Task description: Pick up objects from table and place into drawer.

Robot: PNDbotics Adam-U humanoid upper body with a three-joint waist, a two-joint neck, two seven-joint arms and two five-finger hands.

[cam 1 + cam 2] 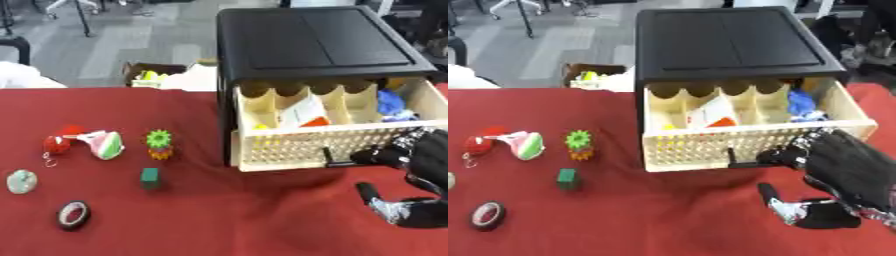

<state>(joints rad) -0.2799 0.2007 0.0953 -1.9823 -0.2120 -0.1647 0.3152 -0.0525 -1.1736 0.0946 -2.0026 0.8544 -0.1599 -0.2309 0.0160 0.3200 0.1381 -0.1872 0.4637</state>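
A black cabinet (306, 40) stands on the red table (219, 220) with its cream perforated drawer (297, 145) pulled out. Inside lie a white and orange item (302, 114) and a blue thing (391, 104). My right hand (837, 170) is at the drawer's front right, fingers (776, 156) curled by the black handle (732, 157), thumb below. On the left lie a red ball (57, 144), a pink and green toy (103, 143), a green and orange spiky piece (159, 144), a green block (150, 178), a pale round object (21, 181) and a tape roll (73, 214). The left hand is out of sight.
Behind the table, a cardboard box (156, 75) with yellow items sits on the floor. Chair legs stand at the far left. The table's front middle is bare red cloth.
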